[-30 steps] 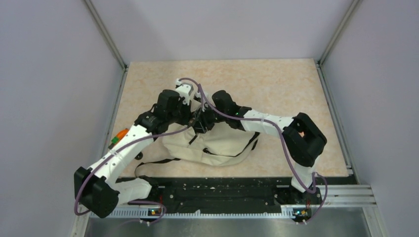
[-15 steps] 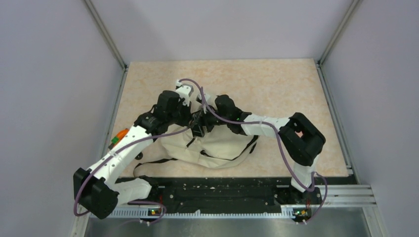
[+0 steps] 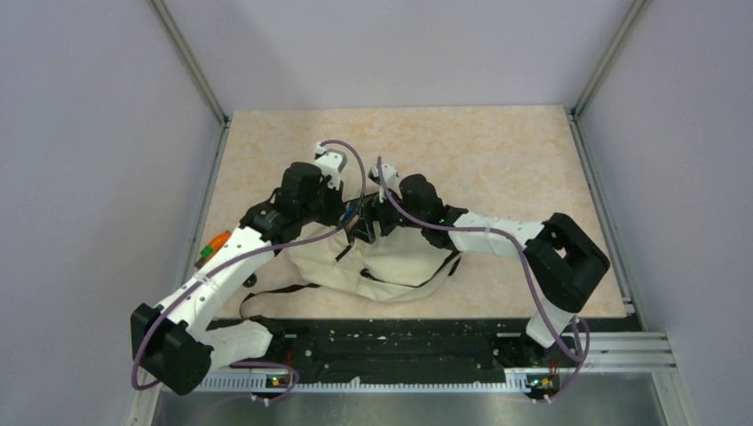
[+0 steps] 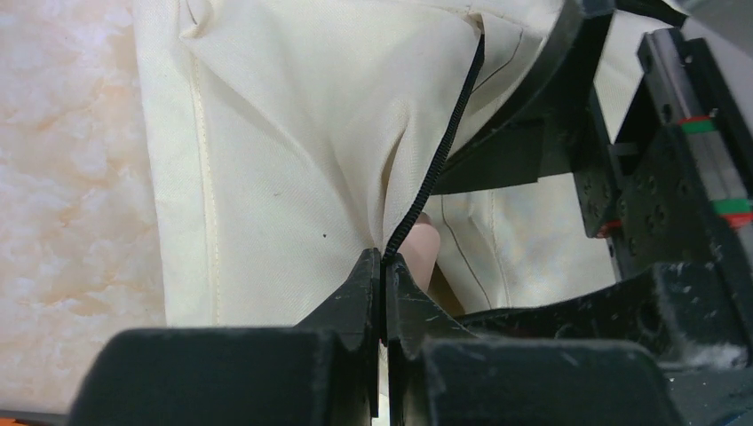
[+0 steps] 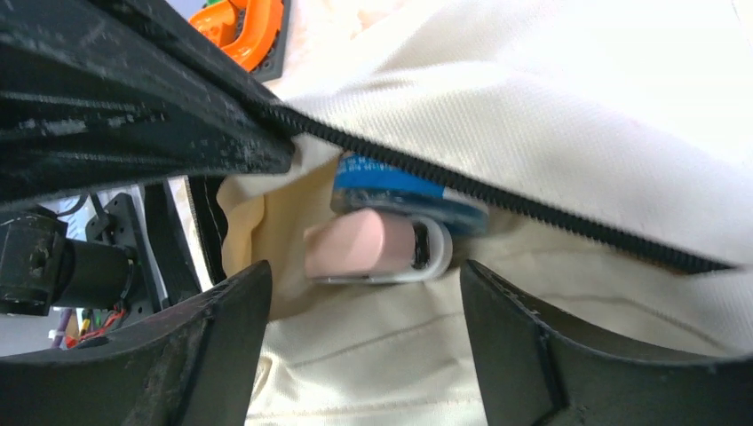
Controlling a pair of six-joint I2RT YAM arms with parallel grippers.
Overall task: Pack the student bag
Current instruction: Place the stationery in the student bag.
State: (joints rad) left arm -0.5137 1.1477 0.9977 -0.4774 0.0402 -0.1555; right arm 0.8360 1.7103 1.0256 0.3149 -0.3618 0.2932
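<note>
The left arm was bent over the soft cream-beige fabric student bag (image 3: 400, 256). The left end effector (image 4: 384, 266) was clamped fully closed on the bag's black zipper edge (image 4: 444, 151). The right arm was stretched in from the bag's opposite side. The right end effector (image 5: 364, 346) was spread wide at the bag's mouth, with nothing gripped. Inside the student bag, a rounded pink-and-white object (image 5: 355, 248) was seen just under a flat blue item (image 5: 391, 177). An orange plastic piece (image 5: 244, 22) was glimpsed beyond the bag. The student bag was laid on the peach marbled desk (image 3: 497, 151), which was enclosed by pale grey-lilac walls (image 3: 400, 44).
</note>
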